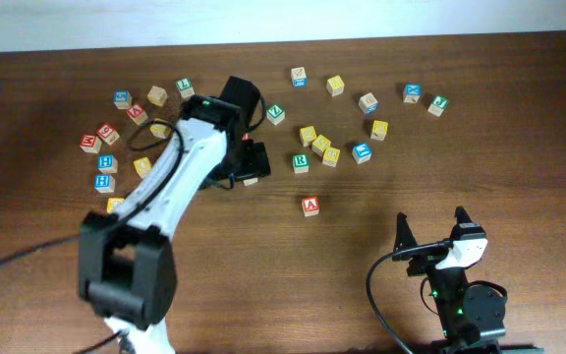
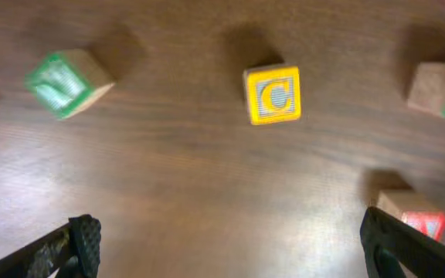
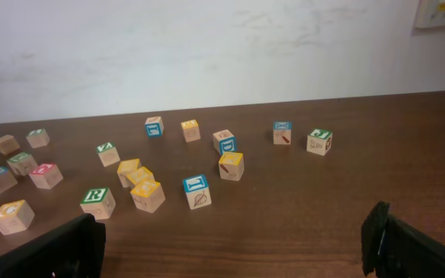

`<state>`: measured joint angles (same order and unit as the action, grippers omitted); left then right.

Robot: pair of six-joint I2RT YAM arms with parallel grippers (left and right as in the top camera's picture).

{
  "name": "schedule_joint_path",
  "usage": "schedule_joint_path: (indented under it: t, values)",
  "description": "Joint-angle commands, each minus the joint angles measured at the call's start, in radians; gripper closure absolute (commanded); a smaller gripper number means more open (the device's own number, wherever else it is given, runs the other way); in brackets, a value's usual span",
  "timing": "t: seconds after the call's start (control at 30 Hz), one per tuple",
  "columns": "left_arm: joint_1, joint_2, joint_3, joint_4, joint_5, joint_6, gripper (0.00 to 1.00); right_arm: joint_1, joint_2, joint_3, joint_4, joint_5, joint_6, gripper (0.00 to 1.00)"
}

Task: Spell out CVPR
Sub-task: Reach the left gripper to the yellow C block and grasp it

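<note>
While left tool (image 2: 230, 235) gapes, wooden C cube (image 2: 272, 94), grained table (image 2: 168, 177)

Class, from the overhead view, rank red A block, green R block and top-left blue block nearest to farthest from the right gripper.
1. Red A block, left of right gripper.
2. Green R block, above A.
3. Blue block, top left.

Saw dark wood table (image 1: 519, 147) w/ letter blocks (image 1: 335, 85) scattered over far half, incl. R block (image 1: 301, 163), C block (image 2: 272, 94), and A block (image 1: 311, 206) set apart, nearer.
</note>
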<state>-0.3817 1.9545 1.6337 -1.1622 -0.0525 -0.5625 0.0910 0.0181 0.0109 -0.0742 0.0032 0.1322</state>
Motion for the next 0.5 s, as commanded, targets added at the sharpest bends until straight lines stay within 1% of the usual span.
schedule_joint_path:
  t: [0.0, 0.07, 0.13, 0.17, 0.2, 0.23, 0.27, 0.3, 0.33, 0.4, 0.47]
  values:
    - [0.000, 0.106, 0.014, 0.081, 0.056, -0.029, 0.07, -0.007, -0.005, -0.005, -0.007, 0.008, 0.006, 0.02]
    - [0.000, 0.148, 0.014, 0.164, 0.053, -0.029, 0.09, -0.007, -0.005, -0.005, -0.007, 0.008, 0.006, 0.02]
    - [0.000, 0.173, 0.014, 0.219, 0.039, -0.030, 0.16, -0.007, -0.005, -0.005, -0.007, 0.008, 0.006, 0.02]
    - [0.000, 0.179, 0.014, 0.224, 0.037, -0.030, 0.21, -0.007, -0.005, -0.005, -0.007, 0.008, 0.006, 0.02]
    - [0.000, 0.182, 0.013, 0.226, 0.037, -0.029, 0.21, -0.007, -0.005, -0.005, -0.007, 0.008, 0.006, 0.01]
    - [0.000, 0.185, 0.005, 0.228, 0.019, -0.029, 0.26, -0.007, -0.005, -0.005, -0.007, 0.008, 0.006, 0.02]
    - [0.000, 0.190, -0.007, 0.232, -0.005, -0.030, 0.34, -0.007, -0.005, -0.005, -0.007, 0.008, 0.006, 0.02]
    - [0.000, 0.191, -0.020, 0.242, -0.004, -0.030, 0.46, -0.007, -0.005, -0.005, -0.007, 0.008, 0.006, 0.02]
    - [0.000, 0.191, -0.027, 0.250, -0.003, -0.030, 0.48, -0.007, -0.005, -0.005, -0.007, 0.008, 0.006, 0.02]
    - [0.000, 0.191, -0.027, 0.267, -0.004, -0.029, 0.49, -0.007, -0.005, -0.005, -0.007, 0.008, 0.006, 0.02]
    - [0.000, 0.192, -0.027, 0.269, -0.005, -0.029, 0.41, -0.007, -0.005, -0.005, -0.007, 0.008, 0.006, 0.02]
